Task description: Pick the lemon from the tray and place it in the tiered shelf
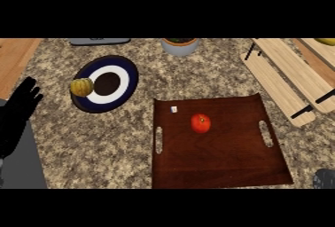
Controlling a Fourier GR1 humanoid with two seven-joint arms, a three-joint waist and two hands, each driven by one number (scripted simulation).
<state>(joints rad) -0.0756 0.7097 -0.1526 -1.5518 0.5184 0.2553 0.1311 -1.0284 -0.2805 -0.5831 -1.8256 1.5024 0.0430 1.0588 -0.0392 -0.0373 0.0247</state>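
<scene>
A dark brown wooden tray [222, 155] with slot handles lies on the speckled counter at centre right. On it sits a round red fruit [201, 123] with a green stem spot, untouched. A yellow-green ribbed fruit [82, 87] rests on the left rim of a navy and white plate [128, 66] at upper left. The wooden tiered shelf [288, 75] stands at the upper right. My left hand [20, 111] rests open at the left edge, fingers up. Only a small part of my right hand [324, 178] shows at the lower right corner, well away from the fruit.
A small white speck [174, 109] lies near the tray's far left corner. A grey pot [180, 45] and a flat grey object [98, 41] stand along the back edge. Something yellow [325, 41] lies on the shelf's far end. A wooden surface [16, 57] borders the left.
</scene>
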